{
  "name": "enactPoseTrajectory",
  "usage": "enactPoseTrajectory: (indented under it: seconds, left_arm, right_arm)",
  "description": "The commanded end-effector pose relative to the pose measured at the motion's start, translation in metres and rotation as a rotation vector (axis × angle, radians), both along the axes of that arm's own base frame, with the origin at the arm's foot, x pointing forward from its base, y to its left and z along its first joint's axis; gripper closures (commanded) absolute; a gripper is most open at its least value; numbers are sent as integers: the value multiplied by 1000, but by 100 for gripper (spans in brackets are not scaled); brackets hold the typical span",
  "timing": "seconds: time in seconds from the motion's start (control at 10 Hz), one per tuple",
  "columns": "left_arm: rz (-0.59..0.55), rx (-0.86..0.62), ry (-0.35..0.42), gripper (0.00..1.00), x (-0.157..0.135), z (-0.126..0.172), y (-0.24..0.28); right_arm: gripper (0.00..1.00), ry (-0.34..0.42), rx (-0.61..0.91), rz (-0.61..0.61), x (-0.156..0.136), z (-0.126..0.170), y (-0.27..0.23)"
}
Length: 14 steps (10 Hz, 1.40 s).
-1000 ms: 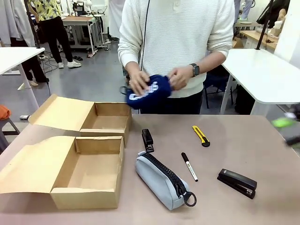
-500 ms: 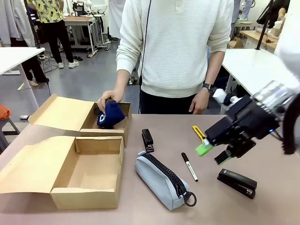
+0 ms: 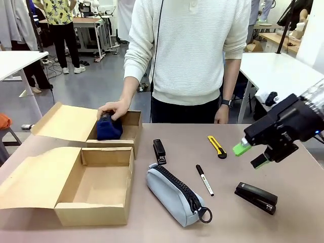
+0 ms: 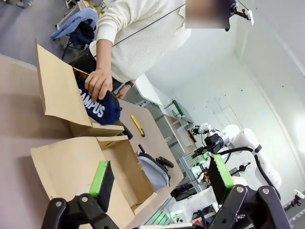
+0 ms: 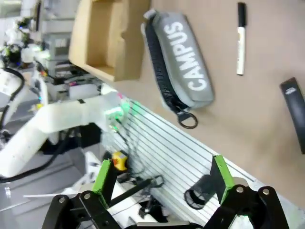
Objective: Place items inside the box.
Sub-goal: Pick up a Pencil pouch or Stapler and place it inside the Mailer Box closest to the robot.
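Right gripper (image 3: 251,155) and left gripper (image 4: 161,176) gape wide. From the right one: stapler (image 3: 256,197) at 6 o'clock, marker (image 3: 204,179) and grey pencil case (image 3: 177,195) at 8, yellow knife (image 3: 217,146) and second stapler (image 3: 159,151) at 9, on the table (image 3: 298,223). Farther at 9, a hand (image 3: 114,109) holds a blue pouch (image 3: 109,127) in the far box (image 3: 126,130).

I get bright, even room light, with faint soft shadows on the table (image 3: 298,212). My right wrist view is smeared, the grey pencil case (image 5: 183,57) soft-edged. My left wrist view bows at its edges, its white wall (image 4: 267,71) washed out.
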<state>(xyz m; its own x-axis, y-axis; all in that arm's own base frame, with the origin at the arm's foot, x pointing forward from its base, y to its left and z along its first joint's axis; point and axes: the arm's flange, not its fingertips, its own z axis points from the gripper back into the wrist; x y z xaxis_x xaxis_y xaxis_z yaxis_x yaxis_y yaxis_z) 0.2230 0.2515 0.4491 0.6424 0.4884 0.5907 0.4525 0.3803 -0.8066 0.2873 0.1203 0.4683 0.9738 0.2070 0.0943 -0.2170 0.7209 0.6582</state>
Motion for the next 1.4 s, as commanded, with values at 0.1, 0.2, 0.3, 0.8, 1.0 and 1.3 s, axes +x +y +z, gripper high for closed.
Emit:
enactPoseTrajectory:
  seconds: [0.1, 0.2, 0.3, 0.8, 1.0, 1.3]
  left_arm:
    - [3, -5, -32, 0, 0, 2, 0]
    - [3, -5, -32, 0, 0, 2, 0]
    - [3, -5, -32, 0, 0, 2, 0]
    - [3, -5, -32, 0, 0, 2, 0]
    - [3, -5, -32, 0, 0, 2, 0]
    - [3, -5, -32, 0, 0, 2, 0]
  right_arm:
    - [0, -105, -420, 136, -2, -7, 118]
    - [0, -152, -453, 208, 1, -13, 161]
    - [0, -197, -546, 227, 8, -26, 189]
    - [0, -238, -639, 238, 43, -77, 246]
    - [0, -185, -657, 315, 49, -94, 255]
    - [0, -133, -655, 369, 44, -110, 263]
